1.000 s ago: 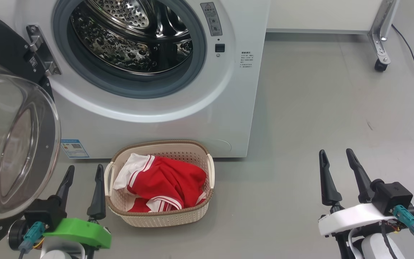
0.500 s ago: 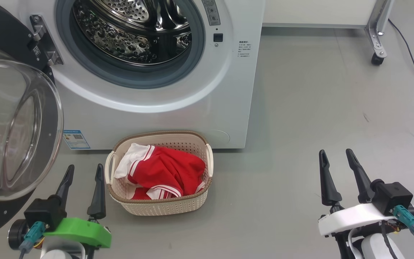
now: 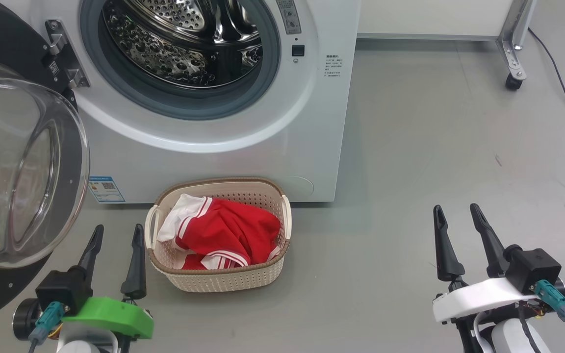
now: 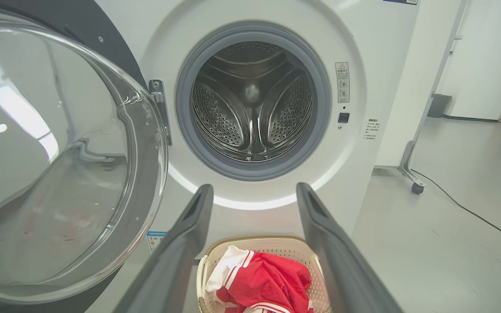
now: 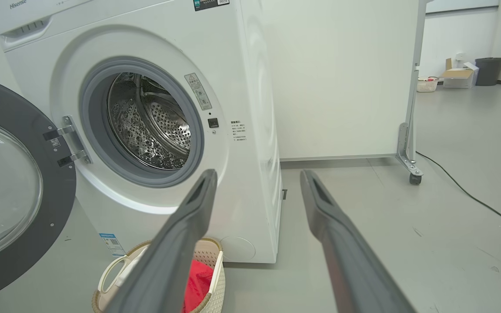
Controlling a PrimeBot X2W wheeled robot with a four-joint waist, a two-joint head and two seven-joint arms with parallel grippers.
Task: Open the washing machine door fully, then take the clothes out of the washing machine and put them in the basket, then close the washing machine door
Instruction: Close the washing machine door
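Head view, left to right: the washing machine door [image 3: 17,162] is cut off by the frame's left edge. It stands swung wide open, just left of and above the left claw [image 3: 118,228]. It has a glossy black rim and a clear bulging glass bowl, and reflections make whatever lies behind the glass hard to read.

Left claw: two long dark fingers spread wide, holding nothing.

Just right of it, the basket [image 3: 223,283] sits on the floor [image 3: 410,147]. It is cream perforated plastic with a brown woven-look rim, rounded-rectangular. The clothes [image 3: 226,234] lie inside: soft red fabric with white stripe trim and a white part at the left end. The lower folds are hidden by the basket wall.

Ahead of the left claw, beyond the basket, is the washing machine [image 3: 214,157]: white front, grey rubber ring [image 3: 184,108], perforated steel drum [image 3: 184,44]. Its top is cut off in this view. Left wrist view looks straight into the drum, where steel ribs and holes show.

Right claw [image 3: 455,208]: well right of the basket, fingers spread wide, holding nothing, over grey floor.
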